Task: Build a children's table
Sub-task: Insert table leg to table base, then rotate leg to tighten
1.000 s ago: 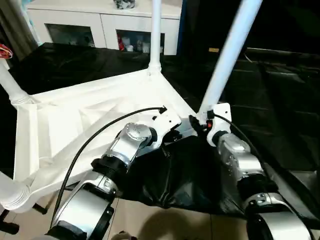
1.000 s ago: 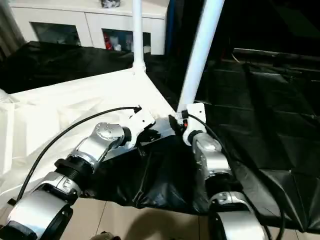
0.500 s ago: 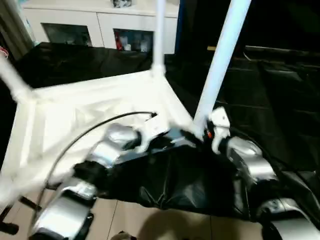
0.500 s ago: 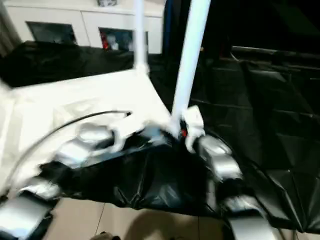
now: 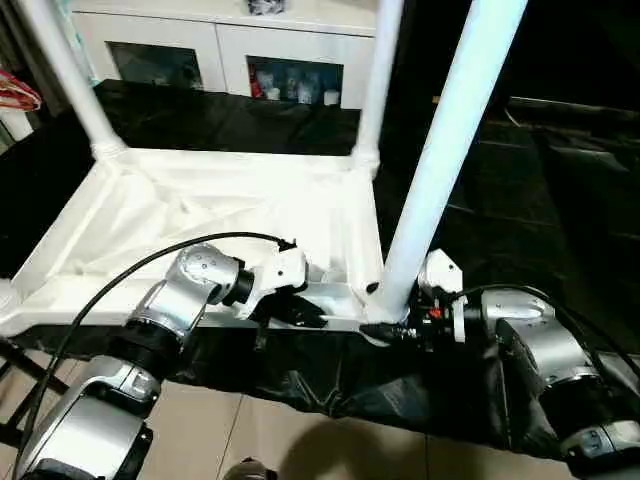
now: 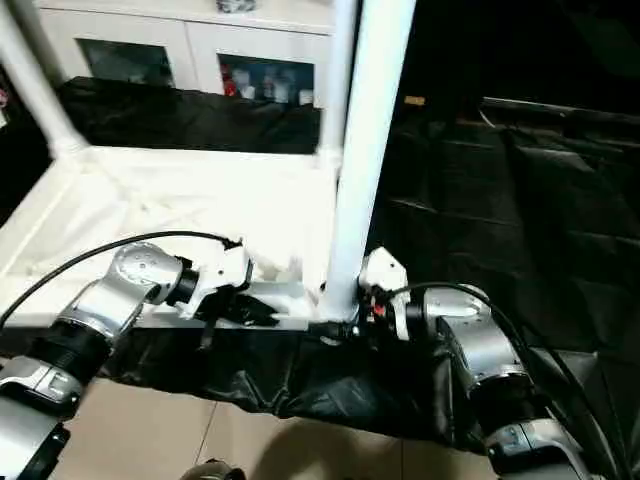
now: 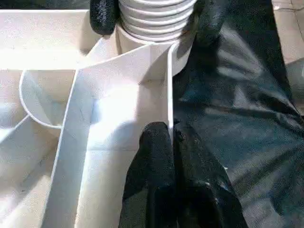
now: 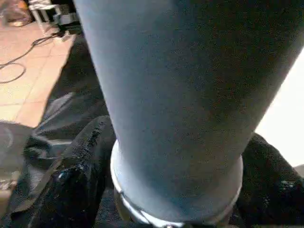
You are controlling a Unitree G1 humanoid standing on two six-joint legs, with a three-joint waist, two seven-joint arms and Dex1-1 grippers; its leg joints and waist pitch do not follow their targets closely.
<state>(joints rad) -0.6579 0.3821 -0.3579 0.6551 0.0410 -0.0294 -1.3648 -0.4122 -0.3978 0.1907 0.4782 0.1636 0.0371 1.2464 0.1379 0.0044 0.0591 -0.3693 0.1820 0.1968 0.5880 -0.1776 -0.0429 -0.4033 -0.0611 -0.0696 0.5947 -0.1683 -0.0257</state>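
Fingers (image 7: 159, 156) of the left gripper (image 5: 300, 312) are pinched together on the thin near rim of the upturned table (image 5: 230, 215), while the right gripper (image 5: 385, 322) has its fingers (image 8: 85, 156) spread around the base of the nearest leg (image 5: 445, 160), one on each side of its socket. The table lies top-down on the black-sheeted counter (image 5: 560, 210), its near rim at the counter's front edge. Three legs stand upright in their corner sockets in the head views; the fourth corner, at the near left, is cut off by the edge. From here the risk looks like a leg left half-seated, or the table sliding off the front edge if the arms pull toward the robot. Beyond stands one white cabinet (image 5: 230, 50).
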